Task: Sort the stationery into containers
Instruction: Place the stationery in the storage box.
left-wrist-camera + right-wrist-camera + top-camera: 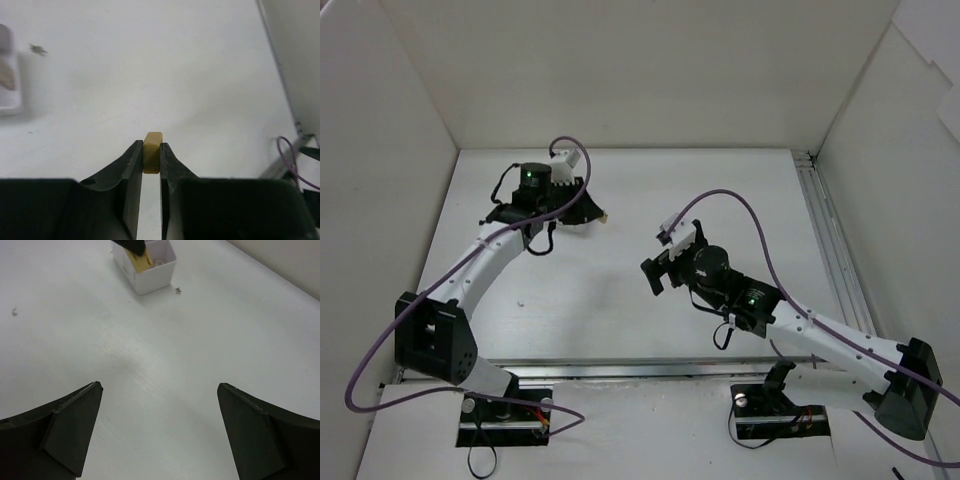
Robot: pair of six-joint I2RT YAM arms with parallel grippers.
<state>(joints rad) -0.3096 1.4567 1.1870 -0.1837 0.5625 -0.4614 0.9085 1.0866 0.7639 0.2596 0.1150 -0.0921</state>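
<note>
My left gripper (596, 212) is at the back left of the table, shut on a small tan eraser bit (152, 151) that shows between the fingertips (604, 219). In the right wrist view this eraser (140, 259) hangs just over the white box (155, 272). The box's edge, with tan bits inside, shows at the left of the left wrist view (9, 80). My right gripper (664, 256) is open and empty over bare table, pointing towards the box (160, 390). No pens, pencils or tube are in view.
White walls enclose the table on three sides. A metal rail (830, 240) runs along the right edge. A small dark speck (177, 290) lies on the table beside the box. A purple cable (287, 155) loops at the right of the left wrist view.
</note>
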